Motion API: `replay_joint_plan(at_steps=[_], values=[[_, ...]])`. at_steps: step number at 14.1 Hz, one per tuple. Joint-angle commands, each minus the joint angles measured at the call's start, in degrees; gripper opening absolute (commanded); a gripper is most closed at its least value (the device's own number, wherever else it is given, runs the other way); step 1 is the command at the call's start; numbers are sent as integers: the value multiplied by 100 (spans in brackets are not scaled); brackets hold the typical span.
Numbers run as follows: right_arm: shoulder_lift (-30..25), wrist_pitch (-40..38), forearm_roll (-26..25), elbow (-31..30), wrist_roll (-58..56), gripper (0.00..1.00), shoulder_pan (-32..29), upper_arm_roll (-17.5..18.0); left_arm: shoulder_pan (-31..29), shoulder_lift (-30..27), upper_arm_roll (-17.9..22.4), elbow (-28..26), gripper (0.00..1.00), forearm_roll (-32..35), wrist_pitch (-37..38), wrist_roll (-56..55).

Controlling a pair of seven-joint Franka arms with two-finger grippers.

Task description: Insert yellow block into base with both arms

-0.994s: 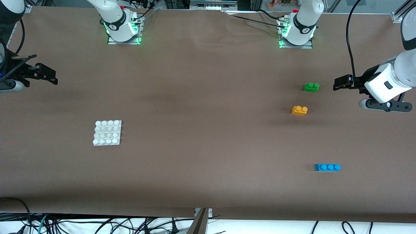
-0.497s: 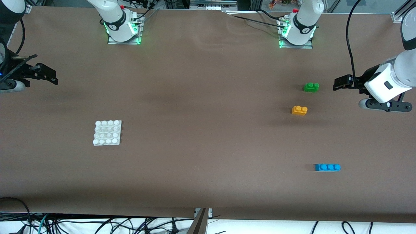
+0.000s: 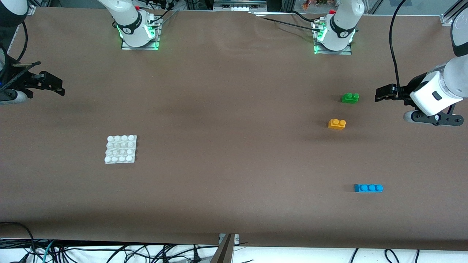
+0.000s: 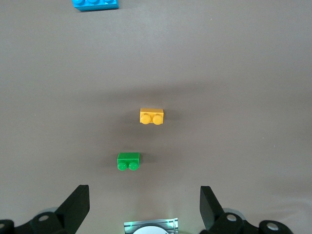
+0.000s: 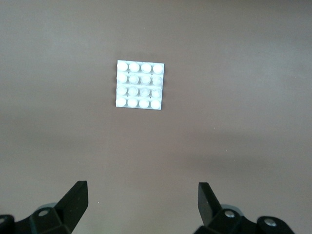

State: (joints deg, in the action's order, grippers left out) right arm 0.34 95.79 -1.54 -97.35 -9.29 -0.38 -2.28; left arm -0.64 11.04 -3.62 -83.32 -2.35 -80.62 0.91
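Observation:
The yellow block (image 3: 337, 124) (image 4: 151, 116) lies on the brown table toward the left arm's end, studs up. The white studded base (image 3: 121, 149) (image 5: 140, 85) lies flat toward the right arm's end. My left gripper (image 3: 384, 93) (image 4: 145, 204) hangs open and empty above the table at the left arm's end, apart from the bricks. My right gripper (image 3: 53, 84) (image 5: 142, 204) hangs open and empty at the right arm's end, well away from the base.
A green two-stud brick (image 3: 350, 98) (image 4: 128, 161) lies beside the yellow block, farther from the front camera. A blue three-stud brick (image 3: 368, 188) (image 4: 95, 4) lies nearer to the camera. The two arm bases (image 3: 139, 31) (image 3: 334, 36) stand along the table's back edge.

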Motion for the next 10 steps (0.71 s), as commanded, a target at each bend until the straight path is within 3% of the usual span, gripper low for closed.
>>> replay_joint_plan(at_steps=[1,10], values=[[176,281,40,49,6,100,12,8,2,21,-25,123,100,103,108,40],[256,389,67,-3,50,100,-41,-45,3,21,-25,123,100,103,108,40]])
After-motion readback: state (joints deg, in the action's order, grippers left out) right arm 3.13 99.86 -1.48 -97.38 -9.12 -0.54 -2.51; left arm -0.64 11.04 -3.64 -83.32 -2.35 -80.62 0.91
